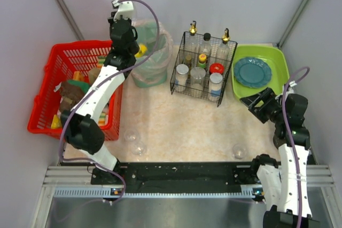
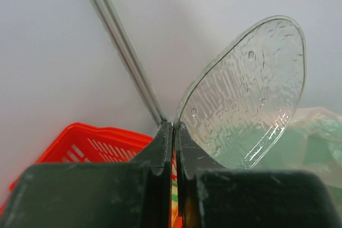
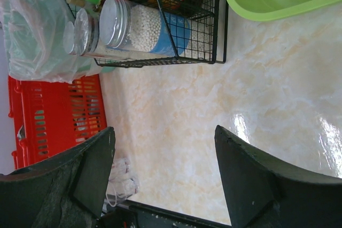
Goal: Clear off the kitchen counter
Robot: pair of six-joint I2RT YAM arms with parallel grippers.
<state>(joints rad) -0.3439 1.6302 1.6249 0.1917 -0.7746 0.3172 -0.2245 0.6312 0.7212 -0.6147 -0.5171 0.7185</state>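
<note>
The kitchen counter (image 1: pixel 181 121) is a beige marbled top; it also shows in the right wrist view (image 3: pixel 240 89). My left gripper (image 1: pixel 126 23) is raised at the back left, beside the bag-lined bin (image 1: pixel 152 62). In the left wrist view the left gripper (image 2: pixel 173 126) is shut on the edge of a clear oval plastic piece (image 2: pixel 246 94) that stands up to the right. My right gripper (image 1: pixel 262 105) is open and empty above the counter's right side (image 3: pixel 164 130). Three clear plastic cups (image 1: pixel 132 136) (image 1: pixel 140 148) (image 1: pixel 239 151) lie near the front edge.
A red basket (image 1: pixel 69 89) with several items stands at the left. A black wire rack (image 1: pixel 200 70) holds bottles and jars at the back. A green tub (image 1: pixel 278 62) with a blue plate (image 1: pixel 252 71) is at the back right. A black-and-silver rail (image 1: pixel 181 177) runs along the front.
</note>
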